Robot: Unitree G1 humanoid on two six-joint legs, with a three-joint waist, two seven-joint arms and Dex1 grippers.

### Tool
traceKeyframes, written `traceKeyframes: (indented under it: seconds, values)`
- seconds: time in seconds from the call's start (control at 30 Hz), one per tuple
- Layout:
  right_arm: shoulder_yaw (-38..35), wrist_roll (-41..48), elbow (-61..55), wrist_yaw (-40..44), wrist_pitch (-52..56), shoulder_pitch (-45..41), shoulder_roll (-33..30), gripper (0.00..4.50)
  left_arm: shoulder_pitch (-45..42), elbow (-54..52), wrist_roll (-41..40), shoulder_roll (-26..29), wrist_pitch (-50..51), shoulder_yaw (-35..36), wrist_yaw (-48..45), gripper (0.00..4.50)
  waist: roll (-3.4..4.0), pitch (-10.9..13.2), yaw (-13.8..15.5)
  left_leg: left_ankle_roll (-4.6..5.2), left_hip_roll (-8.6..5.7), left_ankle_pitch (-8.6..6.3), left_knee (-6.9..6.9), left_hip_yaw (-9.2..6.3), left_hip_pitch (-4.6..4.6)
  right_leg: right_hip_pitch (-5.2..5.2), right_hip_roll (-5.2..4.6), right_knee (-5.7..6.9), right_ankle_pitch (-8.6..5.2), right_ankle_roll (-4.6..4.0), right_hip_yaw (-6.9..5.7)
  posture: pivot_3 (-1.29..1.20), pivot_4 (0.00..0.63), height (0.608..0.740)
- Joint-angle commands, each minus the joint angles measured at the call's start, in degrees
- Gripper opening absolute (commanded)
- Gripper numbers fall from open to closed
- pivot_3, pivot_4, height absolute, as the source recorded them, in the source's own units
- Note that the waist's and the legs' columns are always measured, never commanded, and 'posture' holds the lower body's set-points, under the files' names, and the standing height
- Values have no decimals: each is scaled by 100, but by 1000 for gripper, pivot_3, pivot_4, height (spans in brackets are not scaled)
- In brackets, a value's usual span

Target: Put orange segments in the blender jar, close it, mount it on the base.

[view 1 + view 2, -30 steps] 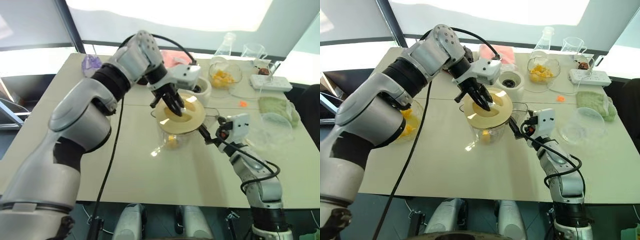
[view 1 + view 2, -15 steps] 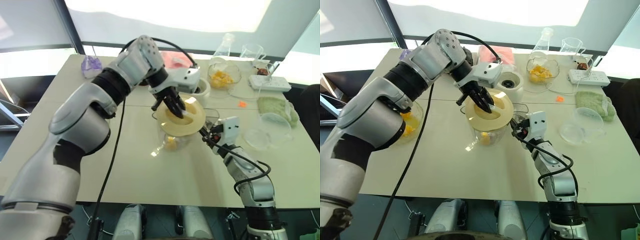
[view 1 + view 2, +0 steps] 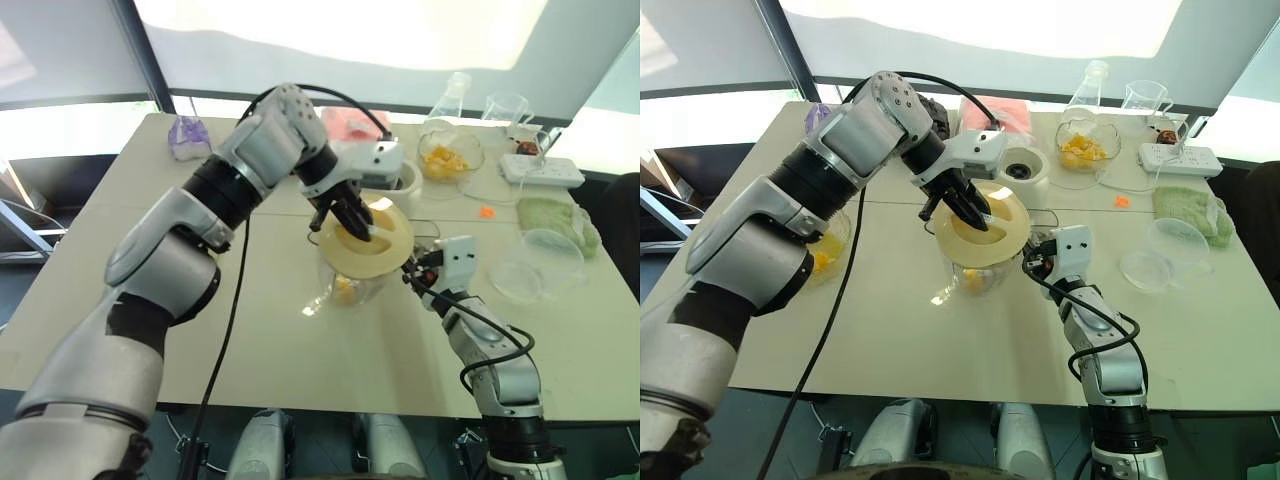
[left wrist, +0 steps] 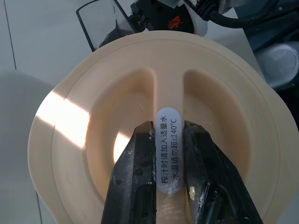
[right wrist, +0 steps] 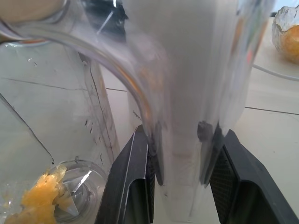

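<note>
Right gripper (image 5: 180, 156): on the near right side of the blender jar (image 3: 975, 270), its two black fingers clamped tight on the jar's clear handle (image 5: 182, 93).
Blender jar: upright on the pale table (image 3: 890, 340), a little in front of the base and apart from it.
Orange segments (image 5: 39, 198): a few lie at the jar's bottom, by the blades.
Lid (image 4: 84, 121): a cream disc on the jar's mouth; I can't tell if it sits flush.
Left gripper (image 4: 168, 133): over the jar, fingers squeezing the lid's raised centre ridge (image 4: 168, 88) from both sides.
Base (image 3: 1020, 168): white, just beyond the jar.
Glass bowl (image 3: 1083, 148): holds orange pieces, beyond the jar to the right.
</note>
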Motion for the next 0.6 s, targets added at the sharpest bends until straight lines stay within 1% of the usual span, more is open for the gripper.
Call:
traceKeyframes:
  seconds: [0.03, 0.13, 0.37, 0.43, 0.53, 0.6]
  values:
    - [-227, -21, -218, -120, -17, -84, -45, 1296, 577, 175, 379, -171, 611, -299, 131, 233, 5, -16, 4, 0, 0, 0, 0, -1, 1, 2, -1, 0, 0, 0, 0, 0, 150, 740]
    - [-235, -57, -237, -136, 31, -113, -80, 1296, 662, 129, 515, -242, 973, -164, 323, 233, 7, -28, 6, 0, -3, 0, 0, -2, 7, 12, -8, -2, -2, 1, 0, 0, 150, 740]
    - [-235, -98, -277, -193, 116, -181, -107, 1296, 910, -180, 563, -486, 2242, 143, 933, 233, 13, -61, 19, 0, -14, 0, 3, -12, 21, 38, -20, -7, -6, 4, 1, 0, 150, 740]
    - [-232, -115, -290, -198, 134, -182, -124, 1296, 1020, -355, 538, -522, 2595, 209, 1072, 233, 16, -64, 22, 0, -19, 0, 5, -21, 37, 61, -21, -11, -9, 8, 1, 0, 150, 740]
    - [-216, -172, -328, -227, 196, -175, -167, 1296, 1144, -582, 475, -547, 3002, 287, 1249, 233, 18, -65, 20, 2, -24, -3, 4, -34, 90, 119, -27, -19, -27, 27, 0, 0, 150, 740]
    - [-213, -192, -356, -248, 274, -169, -184, 1296, 1202, -678, 441, -548, 3144, 321, 1340, 233, 22, -70, 20, 2, -31, -3, 4, -43, 90, 125, -31, -20, -32, 24, 2, 0, 150, 740]
